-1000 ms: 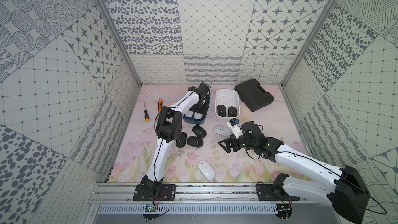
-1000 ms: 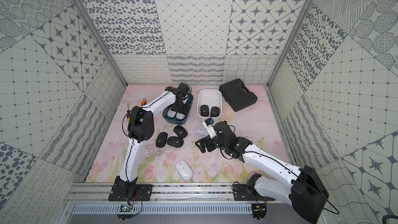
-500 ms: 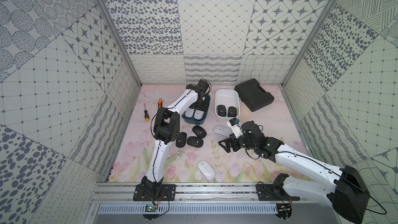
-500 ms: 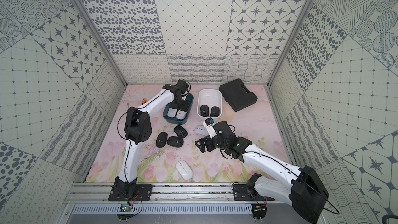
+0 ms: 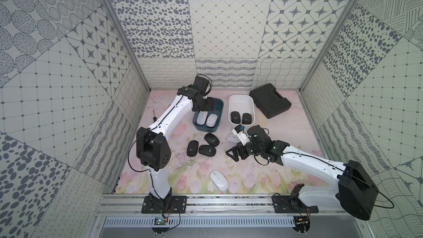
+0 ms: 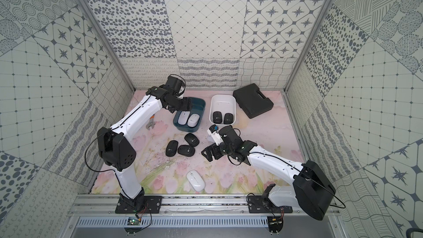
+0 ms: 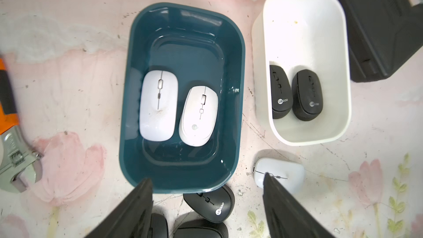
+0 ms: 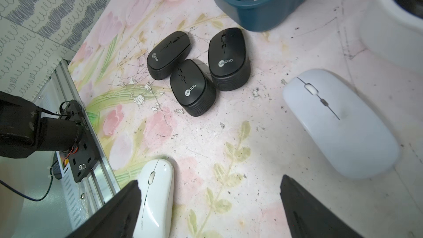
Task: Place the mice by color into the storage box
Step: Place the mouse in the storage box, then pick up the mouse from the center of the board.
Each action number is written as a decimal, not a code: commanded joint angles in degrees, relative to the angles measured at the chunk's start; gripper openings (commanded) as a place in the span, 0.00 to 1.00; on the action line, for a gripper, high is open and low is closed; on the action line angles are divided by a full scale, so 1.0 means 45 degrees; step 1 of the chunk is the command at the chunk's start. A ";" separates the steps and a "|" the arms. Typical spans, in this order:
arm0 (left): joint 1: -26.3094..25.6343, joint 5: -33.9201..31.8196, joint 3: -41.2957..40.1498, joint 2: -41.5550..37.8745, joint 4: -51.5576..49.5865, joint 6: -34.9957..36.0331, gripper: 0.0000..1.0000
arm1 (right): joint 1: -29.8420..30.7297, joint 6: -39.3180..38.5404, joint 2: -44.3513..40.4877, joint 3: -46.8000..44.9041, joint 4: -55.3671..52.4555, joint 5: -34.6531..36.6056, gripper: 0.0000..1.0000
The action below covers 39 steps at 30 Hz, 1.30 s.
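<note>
The teal storage box [image 5: 206,129] [image 7: 128,88] holds two white mice [image 5: 201,118] [image 7: 159,105]. My left gripper [image 5: 207,106] [image 7: 207,178] hangs open and empty above its far end. The white box [image 5: 241,98] [image 7: 304,19] holds two black mice [image 5: 235,116] [image 7: 307,97]. Three black mice [image 5: 207,150] [image 8: 192,88] lie together on the mat. One white mouse [image 5: 230,138] [image 8: 338,122] lies beside my right wrist. Another white mouse [image 5: 219,180] [image 8: 155,195] lies near the front. My right gripper [image 5: 235,153] [image 8: 209,180] is open and empty over bare mat between them.
A black case [image 5: 270,104] lies at the back right. An orange-handled wrench [image 6: 150,124] [image 7: 16,156] and a screwdriver [image 5: 154,119] lie by the left wall. The metal rail [image 5: 206,204] runs along the front edge.
My left gripper has risen and drawn back from inside the teal box, leaving both white mice there. The right arm has moved slightly to the left.
</note>
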 commanded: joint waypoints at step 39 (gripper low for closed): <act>0.0650 -0.1658 -0.8841 -1.2951 -0.2019 -0.3886 0.87 | 0.2633 -0.5836 0.9437 0.9505 -0.4365 0.1542 0.99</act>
